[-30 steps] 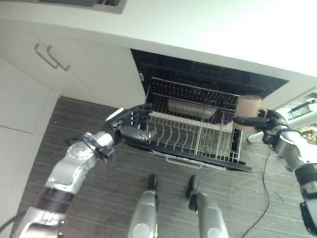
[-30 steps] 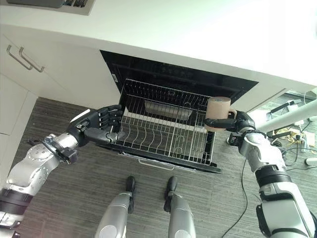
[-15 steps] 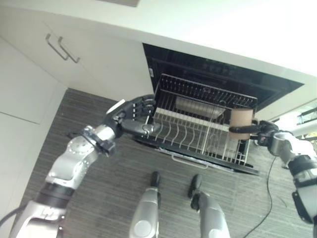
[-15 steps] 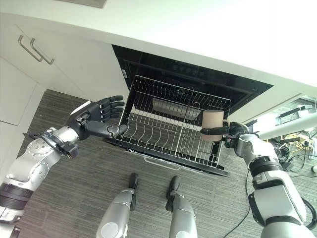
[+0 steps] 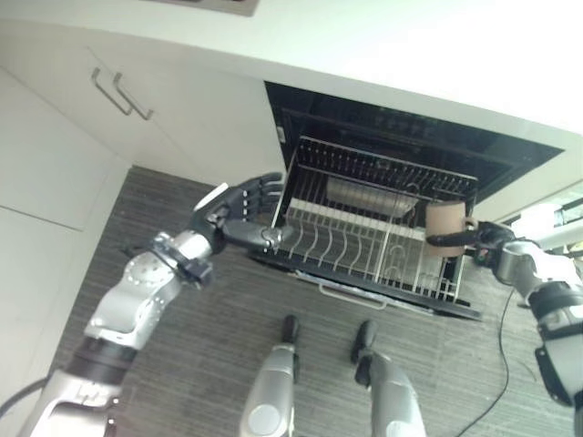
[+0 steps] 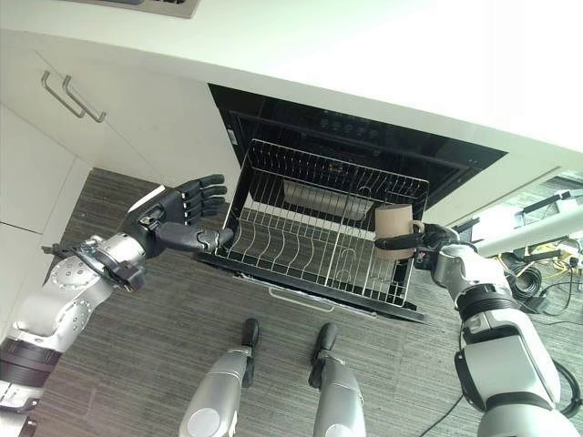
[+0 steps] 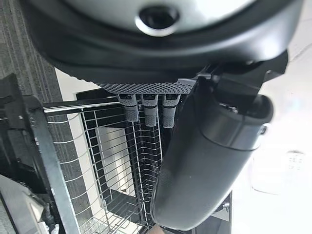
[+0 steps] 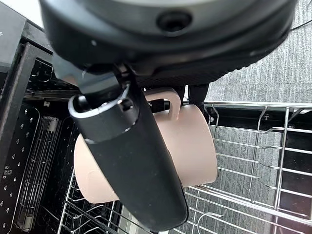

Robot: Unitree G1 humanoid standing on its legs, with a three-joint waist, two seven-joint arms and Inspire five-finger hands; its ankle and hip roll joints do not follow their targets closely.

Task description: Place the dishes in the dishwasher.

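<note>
Pink-beige ceramic is what your right hand (image 6: pixel 428 244) is letting go of: thumb across the mug (image 6: pixel 393 228), fingers opening by its handle, as the right wrist view shows plainly. From that hand the mug sits toward the rack (image 6: pixel 310 238), at the rack's right end, among the wire tines and apparently already resting on them. Its long axis looks roughly upright in the head views, handle turned back toward the hand; which end is the mouth is hard to tell. So the coming move is, by my reading, a full release at the rack's right side, and your right hand is the one placed for it. At the rack's left front corner your left hand (image 5: pixel 239 218) has fingers straight and apart, thumb by the rim; its wrist view shows them over the wires, gripping nothing
</note>
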